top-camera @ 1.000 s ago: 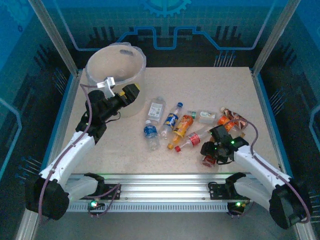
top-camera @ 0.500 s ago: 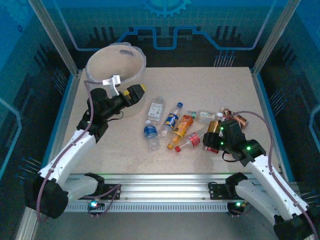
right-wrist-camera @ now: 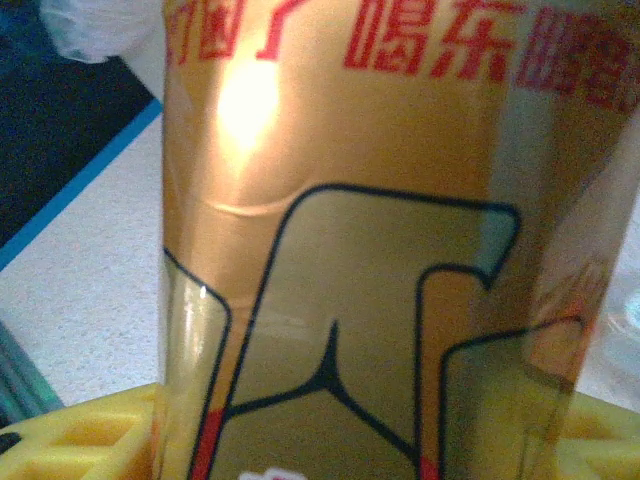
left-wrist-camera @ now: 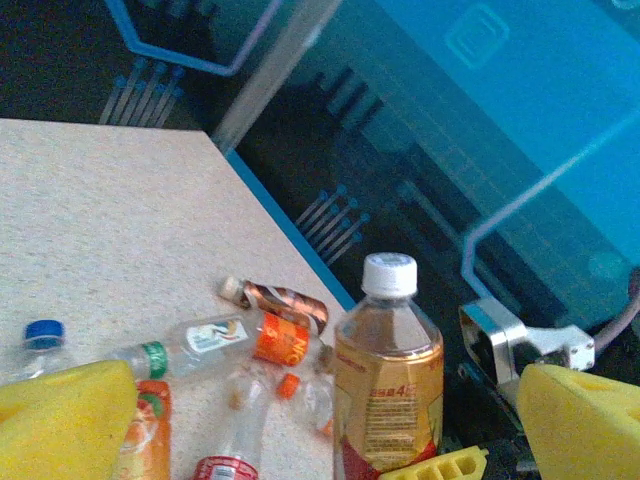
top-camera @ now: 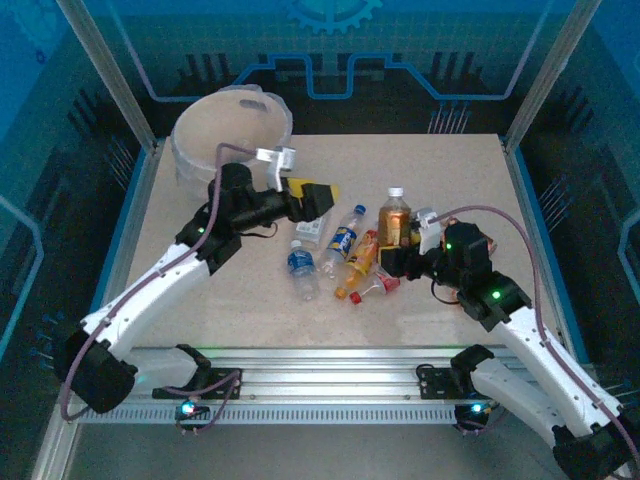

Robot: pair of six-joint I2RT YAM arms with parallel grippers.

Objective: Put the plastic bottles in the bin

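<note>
While upright, tight in right tool, gold-label bottle, red Chinese script; left tool apart.

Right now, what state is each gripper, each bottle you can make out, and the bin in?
gold-label bottle: upright, white cap on, gripped low down
right gripper: shut on the gold-label bottle
left gripper: open, holding nothing, above the loose bottles
orange bottle: lying on its side
blue-label bottle: lying on its side
bin: upright, top open
</note>
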